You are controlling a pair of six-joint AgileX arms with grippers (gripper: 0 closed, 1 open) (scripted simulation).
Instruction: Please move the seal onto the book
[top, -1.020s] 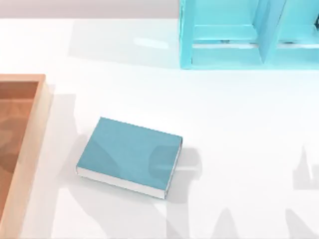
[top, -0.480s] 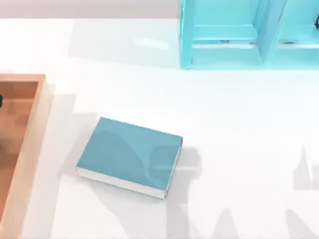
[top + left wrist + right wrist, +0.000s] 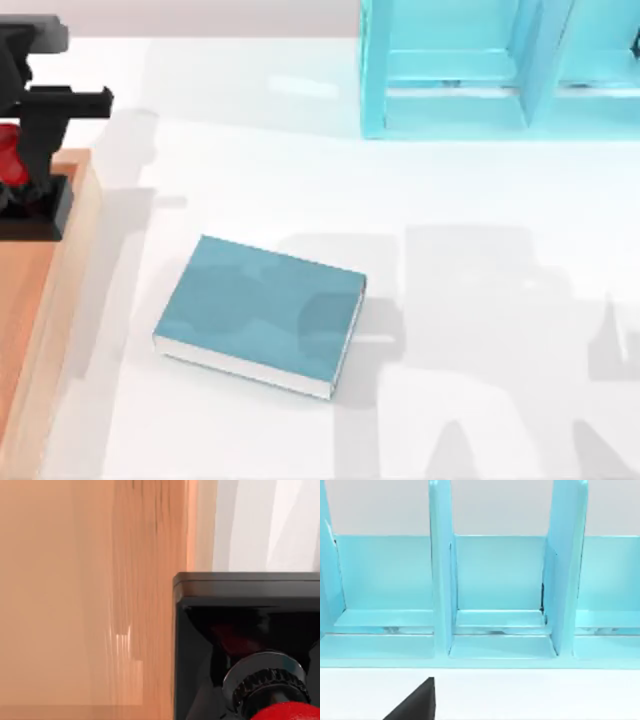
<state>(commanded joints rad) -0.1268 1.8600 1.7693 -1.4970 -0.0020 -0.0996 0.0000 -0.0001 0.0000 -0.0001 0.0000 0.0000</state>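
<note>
The left gripper (image 3: 15,160) is closed around the seal (image 3: 10,155), held above the wooden tray (image 3: 70,250). The book (image 3: 255,310) lies flat on the table (image 3: 480,300), well apart to the gripper's right.

The desk (image 3: 470,300) lies bare between the wooden tray (image 3: 75,250) at 9 o'clock and the book (image 3: 260,312) near the middle, leaving an open lane from tray to book. The tray's raised wall stands in that lane's way. The left hand (image 3: 30,150) with the seal (image 3: 12,160) is above the tray's 12 o'clock end, at 10 o'clock. The light-blue shelf unit (image 3: 450,70) blocks 1 o'clock. From 3 to 6 o'clock the desk is open.
</note>
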